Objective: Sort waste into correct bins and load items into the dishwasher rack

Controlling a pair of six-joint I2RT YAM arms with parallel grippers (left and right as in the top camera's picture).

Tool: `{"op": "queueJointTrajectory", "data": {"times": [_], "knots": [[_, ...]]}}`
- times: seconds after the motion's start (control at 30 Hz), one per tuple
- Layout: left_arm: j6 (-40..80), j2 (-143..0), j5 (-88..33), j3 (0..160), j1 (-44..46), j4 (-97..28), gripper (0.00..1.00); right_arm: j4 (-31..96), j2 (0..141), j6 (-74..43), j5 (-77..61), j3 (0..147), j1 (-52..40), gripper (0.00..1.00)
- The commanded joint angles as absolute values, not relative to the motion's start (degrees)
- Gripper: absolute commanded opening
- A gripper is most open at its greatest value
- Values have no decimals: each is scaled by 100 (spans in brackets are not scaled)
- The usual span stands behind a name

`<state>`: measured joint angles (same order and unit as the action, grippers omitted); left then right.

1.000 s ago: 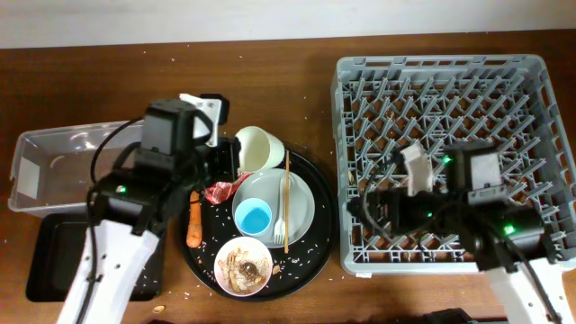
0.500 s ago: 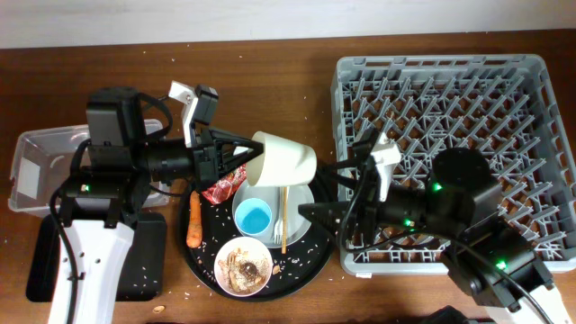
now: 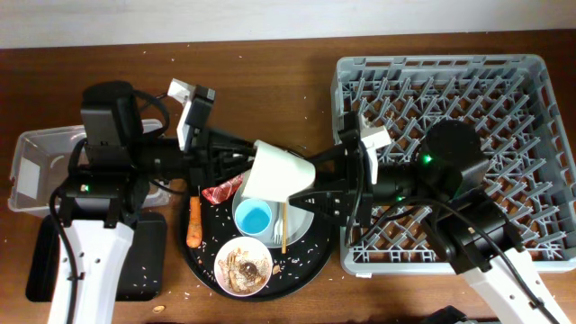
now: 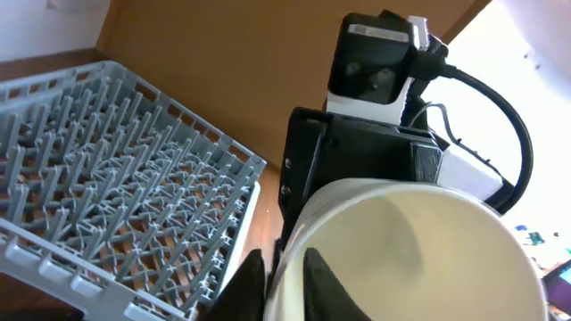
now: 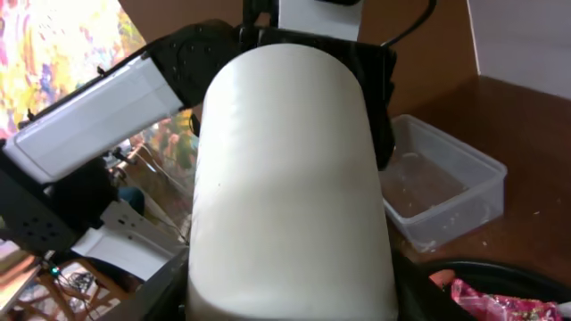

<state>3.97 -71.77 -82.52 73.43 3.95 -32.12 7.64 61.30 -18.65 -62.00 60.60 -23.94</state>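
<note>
The cream cup point(image 3: 281, 171) point(image 4: 419, 250) point(image 5: 285, 178) hangs on its side above the round black tray, between both arms. My left gripper point(image 3: 247, 164) point(image 4: 284, 272) pinches its rim from the left, one finger inside and one outside the wall. From the right, my right gripper point(image 3: 315, 184) point(image 5: 290, 294) closes on the cup's base end, a finger against each side. Under the cup sit the light blue cup point(image 3: 255, 216) on the white plate point(image 3: 304, 211), a chopstick point(image 3: 284, 227), the bowl point(image 3: 243, 265) with scraps, the carrot point(image 3: 193, 225) and the red wrapper point(image 3: 220, 191) point(image 5: 500, 299).
The grey dishwasher rack point(image 3: 504, 81) point(image 4: 107, 178) fills the right side, partly under my right arm. The clear tub point(image 3: 31, 166) point(image 5: 437, 187) and the shallow black tray point(image 3: 45, 261) lie at the far left. Rice grains are scattered on the round black tray point(image 3: 315, 252).
My left gripper has lifted the cream cup off the tray and turned it sideways. The right gripper came over from the rack and closed round the cup's base end.
</note>
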Motion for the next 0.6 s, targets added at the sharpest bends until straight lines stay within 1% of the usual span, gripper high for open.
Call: {"op": "queueJointTrajectory", "data": {"times": [0.0, 0.03, 0.07, 0.1, 0.13, 0.17, 0.2, 0.23, 0.27, 0.33, 0.37, 0.4, 0.47, 0.53, 0.57], "knots": [[338, -7166, -8206, 7419, 395, -3168, 36, 773, 6095, -2156, -6167, 6119, -2152, 37], [338, -7166, -8206, 7419, 395, -3168, 52, 843, 6062, -2158, -6123, 6121, -1997, 37], [338, -7166, -8158, 7419, 395, -3168, 62, 1044, 5942, -2176, -6084, 6121, -1699, 37], [338, -7166, -8077, 7419, 395, -3166, 79, 1275, 5828, -2174, -6082, 6121, -1411, 37], [338, -7166, -7924, 7419, 395, -3166, 84, 1546, 5721, -2174, -6060, 6121, -1081, 36], [336, -7166, -7800, 7419, 395, -3168, 87, 1984, 5610, -2174, -5935, 6121, -648, 36], [338, -7166, -7651, 7419, 395, -3168, 96, 2720, 5485, -2134, -5693, 6121, 27, 37], [336, -7166, -7640, 7419, 395, -3166, 98, 3142, 5452, -2128, -5513, 6119, 405, 36], [338, -7166, -7603, 7419, 395, -3173, 98, 4003, 5443, -1905, -5236, 6119, 1208, 34], [338, -7166, -7603, 7419, 395, -3173, 98, 5028, 5524, -1566, -4488, 6119, 2067, 33], [338, -7166, -7601, 7419, 395, -3175, 98, 5579, 5586, -1500, -3804, 6119, 2493, 33], [338, -7166, -7601, 7419, 395, -3175, 98, 5887, 5627, -1466, -3352, 6119, 2722, 34], [338, -7166, -7601, 7419, 395, -3177, 98, 6473, 5734, -1441, -1940, 6121, 3157, 34], [336, -7166, -7557, 7419, 397, -3232, 98, 6820, 5961, -1551, -744, 6119, 3275, 34], [336, -7166, -7555, 7419, 397, -3238, 98, 6871, 6045, -1549, -504, 6119, 3275, 34]]}}
